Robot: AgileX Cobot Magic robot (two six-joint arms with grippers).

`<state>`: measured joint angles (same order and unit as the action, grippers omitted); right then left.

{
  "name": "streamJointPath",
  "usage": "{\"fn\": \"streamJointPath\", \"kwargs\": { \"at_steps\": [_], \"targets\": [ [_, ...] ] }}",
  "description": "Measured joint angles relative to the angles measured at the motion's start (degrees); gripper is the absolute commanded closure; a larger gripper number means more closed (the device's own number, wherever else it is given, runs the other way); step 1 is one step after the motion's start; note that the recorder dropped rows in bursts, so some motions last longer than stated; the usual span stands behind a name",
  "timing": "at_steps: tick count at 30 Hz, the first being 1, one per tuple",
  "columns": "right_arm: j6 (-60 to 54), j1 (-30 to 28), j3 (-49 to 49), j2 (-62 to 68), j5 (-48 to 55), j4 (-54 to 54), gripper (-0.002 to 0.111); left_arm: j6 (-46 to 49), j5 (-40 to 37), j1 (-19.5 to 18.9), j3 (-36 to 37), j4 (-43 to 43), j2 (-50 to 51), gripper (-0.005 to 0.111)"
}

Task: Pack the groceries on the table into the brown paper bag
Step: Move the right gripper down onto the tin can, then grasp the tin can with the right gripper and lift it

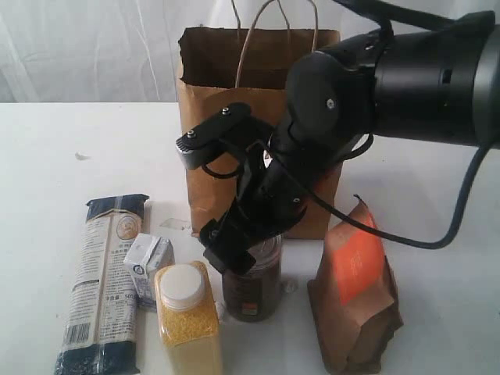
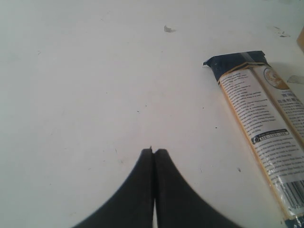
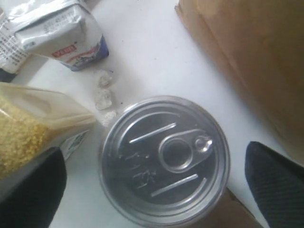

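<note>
Exterior view: brown paper bag point(image 1: 258, 70) stands upright at 12 o'clock on the tabletop point(image 1: 47, 156), mouth open, inside not visible, so cannot tell whether anything is packed. Five groceries lie outside it. The tin point(image 1: 251, 291) is just in front of the bag. From the tin, the grain jar point(image 1: 187, 320) is at 9 o'clock, close beside it. The white carton point(image 1: 148, 266) and the pasta packet point(image 1: 105, 289), lying flat, are further out toward 9 o'clock. The orange-labelled pouch point(image 1: 355, 297) stands at 3 o'clock. Right hand point(image 3: 153, 164) hangs directly over the tin with its fingers spread wide, one on either side of the rim and neither touching; it holds nothing. Left hand point(image 2: 154, 153) is pinched closed and empty over bare tabletop, with the pasta packet off to one side. Judgement: task is at an early stage. Step in hand is the grasp on the tin, and every visible item has yet to go in.
</note>
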<state>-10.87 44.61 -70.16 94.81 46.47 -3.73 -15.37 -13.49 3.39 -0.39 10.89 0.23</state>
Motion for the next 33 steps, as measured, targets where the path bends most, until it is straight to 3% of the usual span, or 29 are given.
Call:
{"fn": "streamJointPath", "kwargs": {
  "at_steps": [8,11,14,20,23,33],
  "targets": [
    [0.37,-0.26,0.0,4.33,-0.23,-0.25,0.015,0.0,0.0,0.0,0.0,0.0,0.0,0.107],
    [0.5,-0.36,0.0,5.67,-0.51,-0.35,0.02,0.0,0.0,0.0,0.0,0.0,0.0,0.107],
    [0.6,-0.36,0.0,6.25,-1.15,-0.35,0.037,0.0,0.0,0.0,0.0,0.0,0.0,0.107],
    [3.7,-0.36,-0.1,6.37,-1.98,-0.25,0.093,0.0,0.0,0.0,0.0,0.0,0.0,0.107],
    [4.75,-0.36,-0.1,6.37,-1.98,-0.15,0.108,0.0,0.0,0.0,0.0,0.0,0.0,0.107],
    [7.95,-0.36,-0.1,-2.44,4.08,-0.28,0.108,0.0,0.0,0.0,0.0,0.0,0.0,0.107]
  ]
}}
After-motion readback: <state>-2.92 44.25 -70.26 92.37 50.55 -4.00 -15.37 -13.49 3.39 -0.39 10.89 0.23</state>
